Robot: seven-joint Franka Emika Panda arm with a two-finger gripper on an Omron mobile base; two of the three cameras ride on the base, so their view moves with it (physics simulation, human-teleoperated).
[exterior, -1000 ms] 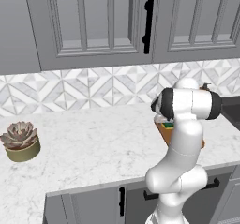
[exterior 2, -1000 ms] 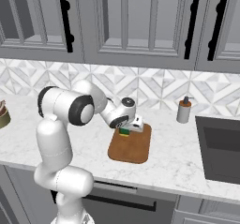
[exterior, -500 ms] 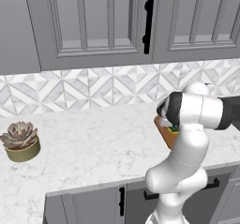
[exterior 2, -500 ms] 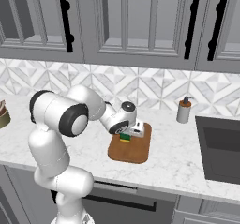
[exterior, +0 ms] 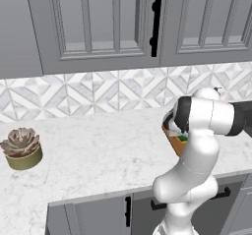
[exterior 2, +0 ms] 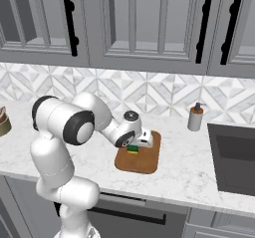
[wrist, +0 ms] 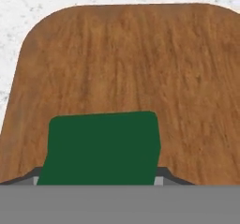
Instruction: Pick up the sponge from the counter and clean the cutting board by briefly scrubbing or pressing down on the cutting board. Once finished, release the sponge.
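The gripper (exterior 2: 133, 146) is low over the cutting board (exterior 2: 144, 160) and holds the sponge (exterior 2: 132, 149) between its fingers, closed on its two sides. In the hand view the dark green top of the sponge (wrist: 101, 148) lies directly before the finger tips, and the brown cutting board (wrist: 140, 63) spreads under it and beyond it. The sponge is over the board, a little left of its middle; I cannot tell if it touches the wood. The board lies on the white counter (exterior 2: 199, 177), left of a soap bottle (exterior 2: 195, 116). A potted succulent (exterior: 21, 148) stands far to the left on the counter (exterior: 98, 150).
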